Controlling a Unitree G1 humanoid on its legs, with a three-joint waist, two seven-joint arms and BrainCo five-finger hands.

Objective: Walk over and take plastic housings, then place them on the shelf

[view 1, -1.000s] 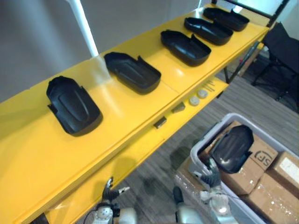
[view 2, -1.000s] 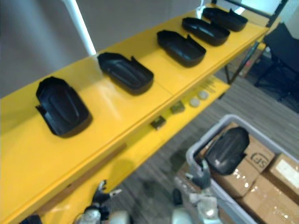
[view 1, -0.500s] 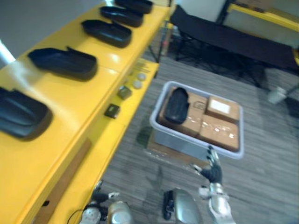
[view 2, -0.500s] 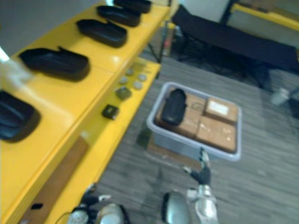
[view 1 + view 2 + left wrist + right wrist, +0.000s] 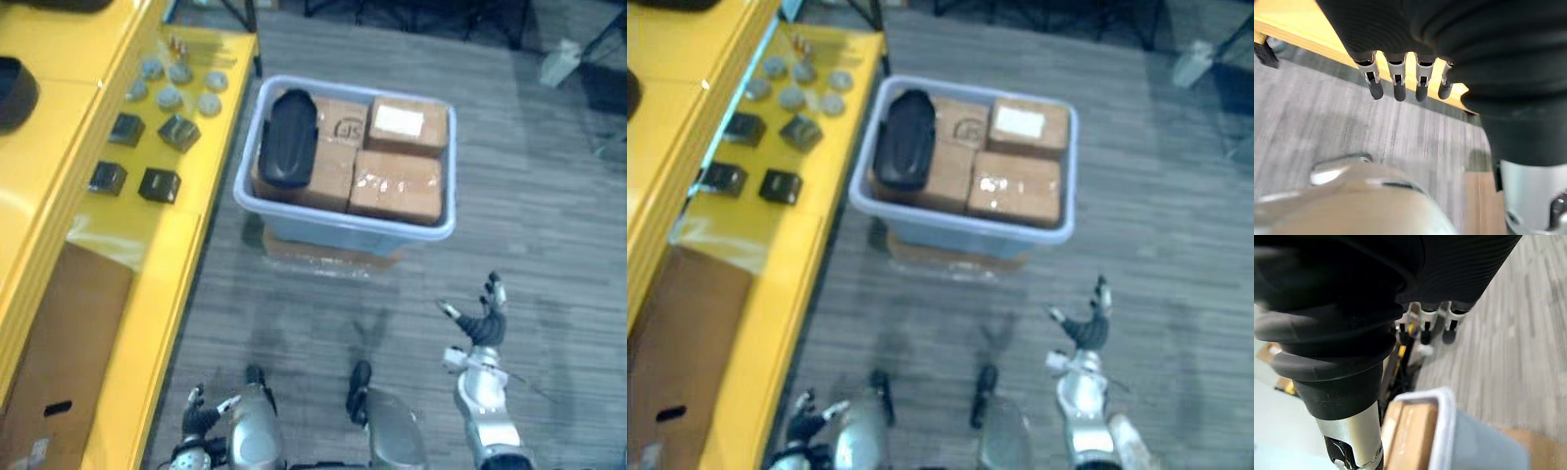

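In the left eye view you see the black plastic housing [image 5: 289, 137] lying on top of the cardboard boxes [image 5: 397, 181] in the grey-blue bin [image 5: 343, 233], on the bin's side nearest the yellow shelf [image 5: 147, 250]. The bin stands on the grey floor [image 5: 549, 225], just beside the shelf. On the shelf's lower level sit small dark blocks [image 5: 159, 184], a cluster of round discs [image 5: 168, 97] and a flat brown cardboard sheet [image 5: 59, 343]. Your right hand [image 5: 482, 323] hovers over the floor, nearer to you than the bin and apart from it, fingers spread wide and empty. Your left hand [image 5: 196, 423] hangs low beside the shelf's edge.

The right eye view gives you the same layout: the housing [image 5: 904, 140] on the boxes in the bin [image 5: 960, 233], the right hand [image 5: 1085, 331] splayed above the floor, the left hand [image 5: 803, 426] down by the shelf.

In the left wrist view your left hand [image 5: 1400, 24] has its fingers [image 5: 1399, 89] straight and relaxed, holding nothing, with the shelf's yellow edge [image 5: 1303, 36] and the floor past them.

In the right wrist view your right hand [image 5: 1400, 279] shows its fingers [image 5: 1426, 335] extended and empty over the floor, with the bin's rim [image 5: 1444, 431] and a box [image 5: 1405, 435] close by.
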